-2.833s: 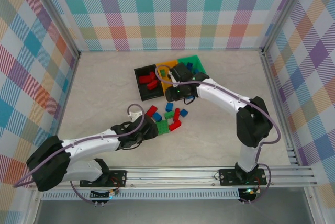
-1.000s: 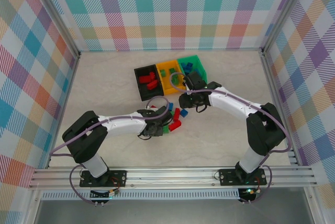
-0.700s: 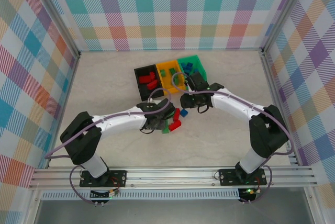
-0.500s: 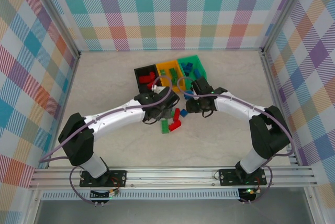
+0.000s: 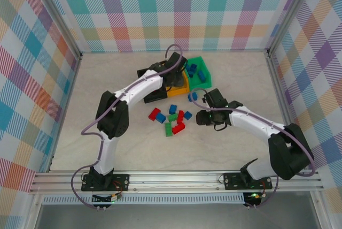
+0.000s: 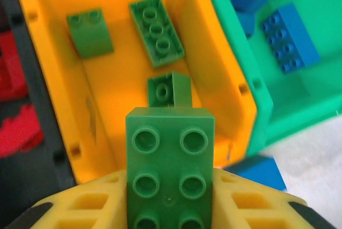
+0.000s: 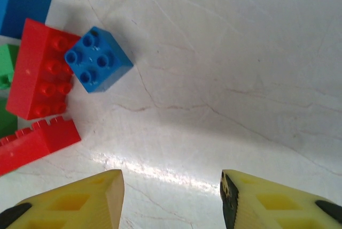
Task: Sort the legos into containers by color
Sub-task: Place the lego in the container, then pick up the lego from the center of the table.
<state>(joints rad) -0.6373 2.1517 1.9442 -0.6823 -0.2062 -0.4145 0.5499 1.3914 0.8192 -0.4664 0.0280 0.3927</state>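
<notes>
one green brick (image 6: pixel 170 159) is held, perhaps loosely, in the left gripper (image 6: pixel 170 213) over the orange-yellow bin (image 6: pixel 120 100); the right gripper (image 7: pixel 172 199) is parted and empty near a blue brick (image 7: pixel 98 59).

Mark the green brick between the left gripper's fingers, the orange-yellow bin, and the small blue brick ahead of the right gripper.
green brick (image 6: pixel 170 170), left wrist view, on its studded top face.
orange-yellow bin (image 6: pixel 120 100), left wrist view, on its bare floor.
small blue brick (image 7: pixel 96 60), right wrist view, on its studded top.
</notes>
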